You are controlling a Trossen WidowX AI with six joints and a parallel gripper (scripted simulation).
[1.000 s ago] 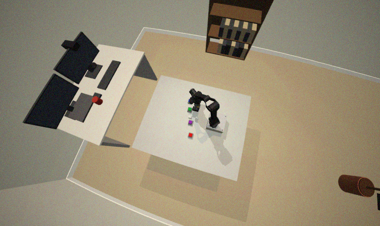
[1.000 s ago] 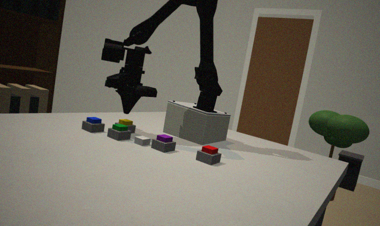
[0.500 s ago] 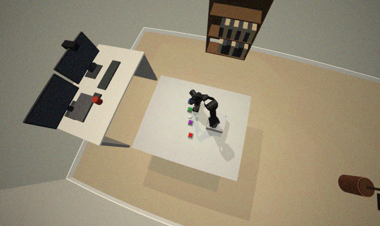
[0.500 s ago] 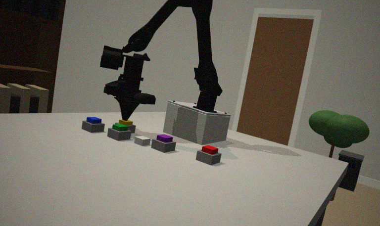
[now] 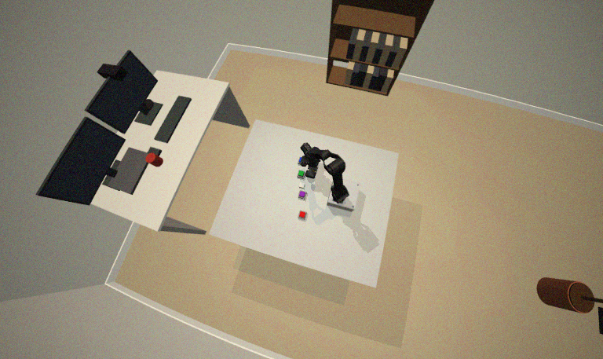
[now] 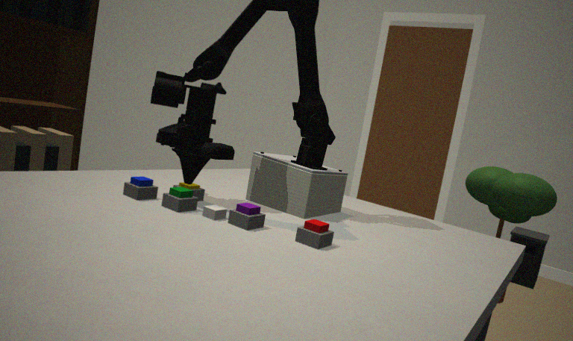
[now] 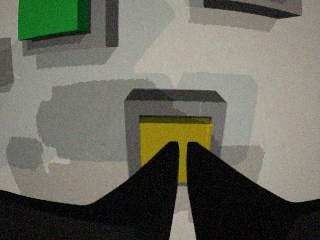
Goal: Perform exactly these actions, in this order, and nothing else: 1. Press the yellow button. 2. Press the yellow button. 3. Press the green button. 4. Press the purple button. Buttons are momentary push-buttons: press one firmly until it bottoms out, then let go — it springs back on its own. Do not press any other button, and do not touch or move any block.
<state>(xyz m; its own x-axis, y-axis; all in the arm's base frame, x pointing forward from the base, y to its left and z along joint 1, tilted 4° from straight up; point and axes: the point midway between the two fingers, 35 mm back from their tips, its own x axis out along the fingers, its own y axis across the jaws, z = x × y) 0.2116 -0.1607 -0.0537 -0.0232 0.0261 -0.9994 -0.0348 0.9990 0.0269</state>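
My gripper [image 6: 189, 181] [image 7: 182, 150] is shut and empty, pointing straight down. Its fingertips rest on the cap of the yellow button [image 6: 195, 186] [image 7: 159, 134], which sits low in its grey housing. The arm hides the yellow button in the top view. The green button [image 5: 301, 173] [image 6: 180, 192] [image 7: 49, 17] stands close to the yellow one, its cap raised and untouched. The purple button [image 5: 302, 194] [image 6: 248, 208] stands farther along the row, past a small white block, with its cap up.
The white block [image 5: 301, 185] [image 6: 214, 211] lies between the green and purple buttons. The blue button [image 5: 300, 159] [image 6: 141, 180] is at one end of the row, partly under the arm in the top view. The red button [image 5: 302, 214] [image 6: 315, 225] is at the other end.
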